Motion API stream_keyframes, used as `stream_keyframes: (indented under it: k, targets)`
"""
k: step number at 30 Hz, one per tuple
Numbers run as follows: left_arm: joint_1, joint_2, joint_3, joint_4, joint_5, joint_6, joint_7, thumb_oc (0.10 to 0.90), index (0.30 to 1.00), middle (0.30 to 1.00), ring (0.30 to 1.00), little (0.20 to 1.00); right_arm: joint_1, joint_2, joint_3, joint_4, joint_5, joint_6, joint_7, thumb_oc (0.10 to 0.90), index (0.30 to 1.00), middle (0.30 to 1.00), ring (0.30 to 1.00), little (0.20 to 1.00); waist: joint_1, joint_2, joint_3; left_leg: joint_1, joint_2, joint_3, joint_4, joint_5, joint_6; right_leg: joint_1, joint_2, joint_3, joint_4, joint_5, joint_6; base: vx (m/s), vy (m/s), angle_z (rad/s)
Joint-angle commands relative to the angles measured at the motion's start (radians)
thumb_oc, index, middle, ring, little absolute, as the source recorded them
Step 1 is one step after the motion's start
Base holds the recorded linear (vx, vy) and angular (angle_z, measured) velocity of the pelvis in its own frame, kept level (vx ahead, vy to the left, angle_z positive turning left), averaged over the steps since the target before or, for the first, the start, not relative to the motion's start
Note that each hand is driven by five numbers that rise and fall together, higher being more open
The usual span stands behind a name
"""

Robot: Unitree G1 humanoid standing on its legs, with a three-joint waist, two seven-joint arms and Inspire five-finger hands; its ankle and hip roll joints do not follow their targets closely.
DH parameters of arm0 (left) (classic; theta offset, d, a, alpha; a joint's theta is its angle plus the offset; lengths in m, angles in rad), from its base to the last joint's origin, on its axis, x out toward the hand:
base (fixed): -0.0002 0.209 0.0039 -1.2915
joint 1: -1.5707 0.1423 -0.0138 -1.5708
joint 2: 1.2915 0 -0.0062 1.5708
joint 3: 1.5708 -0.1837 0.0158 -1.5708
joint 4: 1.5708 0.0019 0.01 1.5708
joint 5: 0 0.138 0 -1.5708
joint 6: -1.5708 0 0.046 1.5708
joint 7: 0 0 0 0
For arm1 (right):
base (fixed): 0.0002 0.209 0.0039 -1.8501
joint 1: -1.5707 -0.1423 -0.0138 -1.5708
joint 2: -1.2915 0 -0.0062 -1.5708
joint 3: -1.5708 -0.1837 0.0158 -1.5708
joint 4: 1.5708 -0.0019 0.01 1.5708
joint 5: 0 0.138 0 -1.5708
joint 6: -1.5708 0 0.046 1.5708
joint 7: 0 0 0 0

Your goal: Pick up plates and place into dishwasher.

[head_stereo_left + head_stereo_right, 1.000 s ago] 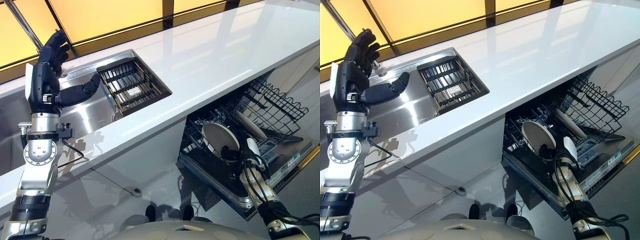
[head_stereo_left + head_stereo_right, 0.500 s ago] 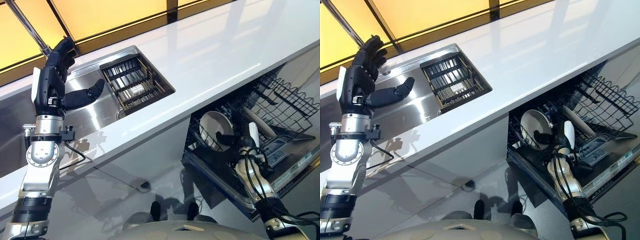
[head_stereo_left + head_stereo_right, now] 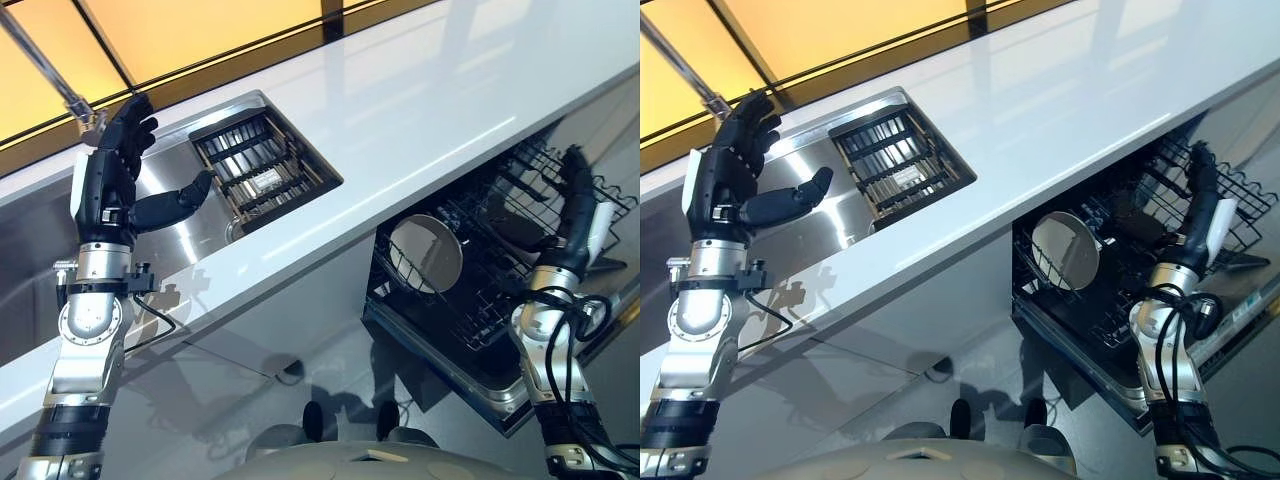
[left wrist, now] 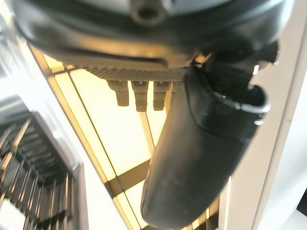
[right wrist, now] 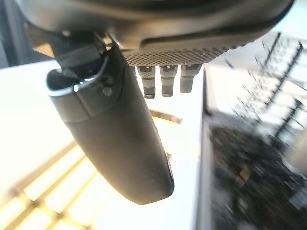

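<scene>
Right hand (image 3: 577, 215): at the right edge of the frame, raised above the open dishwasher; fingers straight and loose, dark thumb standing off to the side, white cover on the back of the hand; it holds nothing, and I judge it sits clear of the rack so as not to knock what stands there.

Plate (image 3: 426, 253): centre right, standing on edge in the dishwasher rack (image 3: 470, 300), its face turned toward the camera; the wires either side appear to keep it upright, which is why it stays tilted without a hand on it; apart from the right hand.

Dishwasher door (image 3: 470, 385): lower right, folded down and open; the rack rests pulled out over it, so a plate can go in from above.

Counter (image 3: 420, 110): a white slab running from lower left to upper right, its edge overhanging the dishwasher; bare as far as can be seen.

Left hand (image 3: 115, 165): upper left, held over the sink (image 3: 190, 235); fingers spread and pointing up, thumb stretched sideways toward the drying grid; empty, and by my reading poised for a next pick.

Drying grid (image 3: 262, 170): upper centre left, set in the sink's right half; no plate lies among its dark bars.
</scene>
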Motion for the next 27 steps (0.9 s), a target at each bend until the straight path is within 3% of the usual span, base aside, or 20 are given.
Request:
stream_keyframes:
  k: [1,6,10,12,20,27]
  targets:
    - [-0.048,0.037,0.107,-0.066,-0.020,-0.108,0.016,0.800,0.900,0.900,0.900,0.900,-0.037,0.012,-0.085,-0.102,0.077,-0.139,-0.066,0.800,0.900,0.900,0.900,0.900,-0.034,-0.014,-0.061,0.034,-0.057,0.062,0.006,-0.129,0.027,0.020,0.055,0.000,0.102,-0.167,0.031,-0.03,0.007,-0.18]
    - [-0.051,0.043,0.113,-0.056,-0.025,-0.109,0.025,0.800,0.900,0.900,0.900,0.900,-0.019,0.045,-0.106,-0.019,0.213,-0.099,-0.005,0.800,0.900,0.900,0.900,0.900,-0.049,-0.013,-0.058,0.037,-0.058,0.076,0.006,-0.133,0.030,0.017,0.058,0.013,0.094,-0.159,0.034,-0.02,0.002,-0.13]
    - [-0.076,0.057,0.097,-0.040,-0.037,-0.099,0.034,0.800,0.900,0.900,0.900,0.900,-0.030,0.026,-0.087,0.092,0.187,-0.013,0.029,0.800,0.900,0.900,0.900,0.900,-0.051,-0.013,-0.055,0.040,-0.057,0.081,0.006,-0.132,0.029,0.019,0.061,0.020,0.091,-0.155,0.034,0.01,-0.022,-0.12]
    - [-0.096,0.066,0.079,-0.022,-0.039,-0.097,0.040,0.800,0.900,0.900,0.900,0.900,-0.045,-0.001,-0.068,0.175,0.206,0.019,0.058,0.800,0.900,0.900,0.900,0.900,-0.048,-0.014,-0.050,0.041,-0.055,0.081,0.006,-0.132,0.028,0.020,0.062,0.021,0.091,-0.155,0.033,0.02,-0.038,-0.02]
    - [-0.140,0.097,0.047,0.009,-0.041,-0.094,0.065,0.800,0.900,0.900,0.900,0.900,-0.116,-0.085,-0.051,0.373,0.286,0.037,0.106,0.800,0.900,0.900,0.900,0.900,-0.024,-0.012,-0.025,0.034,-0.052,0.070,0.017,-0.129,0.023,0.016,0.061,0.010,0.110,-0.163,0.026,0.04,-0.058,0.01]
    - [-0.192,0.131,0.026,0.047,-0.100,-0.121,0.091,0.800,0.900,0.900,0.900,0.900,-0.232,-0.176,-0.013,0.528,0.381,0.094,0.120,0.800,0.900,0.900,0.900,0.900,0.004,-0.004,0.031,-0.034,-0.046,0.054,0.070,-0.128,0.012,-0.030,0.059,0.005,0.147,-0.174,0.006,-0.03,-0.077,0.03]
